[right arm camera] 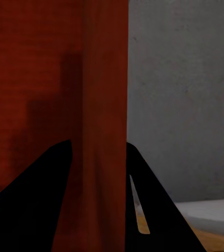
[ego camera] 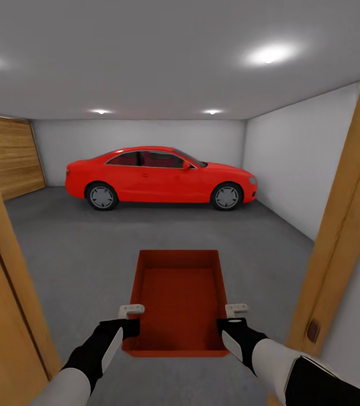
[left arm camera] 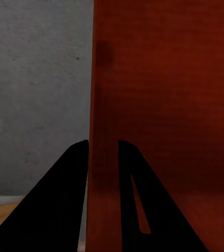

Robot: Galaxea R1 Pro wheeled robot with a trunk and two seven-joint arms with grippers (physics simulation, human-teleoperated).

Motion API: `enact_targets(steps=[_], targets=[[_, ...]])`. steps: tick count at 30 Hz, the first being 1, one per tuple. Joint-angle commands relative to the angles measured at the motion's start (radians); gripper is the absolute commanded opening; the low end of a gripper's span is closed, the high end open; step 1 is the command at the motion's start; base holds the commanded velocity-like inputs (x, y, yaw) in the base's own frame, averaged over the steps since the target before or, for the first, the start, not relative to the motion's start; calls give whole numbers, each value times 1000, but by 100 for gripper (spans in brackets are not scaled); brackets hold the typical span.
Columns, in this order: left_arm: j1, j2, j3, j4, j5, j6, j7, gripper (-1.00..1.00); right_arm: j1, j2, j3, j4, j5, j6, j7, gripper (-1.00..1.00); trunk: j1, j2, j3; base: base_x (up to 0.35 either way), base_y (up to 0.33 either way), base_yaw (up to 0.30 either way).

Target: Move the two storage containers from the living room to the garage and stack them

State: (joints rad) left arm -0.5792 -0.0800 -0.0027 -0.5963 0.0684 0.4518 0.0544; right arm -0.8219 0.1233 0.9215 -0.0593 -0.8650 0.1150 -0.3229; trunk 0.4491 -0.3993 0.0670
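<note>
One orange-red storage container hangs in front of me, open top up, carried between both arms above the grey concrete floor of the garage. My left gripper is shut on the container's left wall, one dark finger on each side of it. My right gripper is shut on the right wall in the same way. The second container is out of view.
I stand in a doorway, with wooden door frames close at left and right. A red car is parked across the far end. A wooden garage door is at far left, white walls around.
</note>
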Motion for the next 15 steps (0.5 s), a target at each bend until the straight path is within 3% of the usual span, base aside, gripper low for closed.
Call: enact_targets(steps=[1, 15], targets=[[1, 0, -59, 1, -36, 4, 10, -100, -6, -1, -4, -1, 9, 6, -28, -100, 1, -1, -1, 321, 0, 0], [1, 1, -59, 1, -36, 4, 10, -100, -6, -1, -4, -1, 9, 6, -28, -100, 1, -1, -1, 321, 0, 0]])
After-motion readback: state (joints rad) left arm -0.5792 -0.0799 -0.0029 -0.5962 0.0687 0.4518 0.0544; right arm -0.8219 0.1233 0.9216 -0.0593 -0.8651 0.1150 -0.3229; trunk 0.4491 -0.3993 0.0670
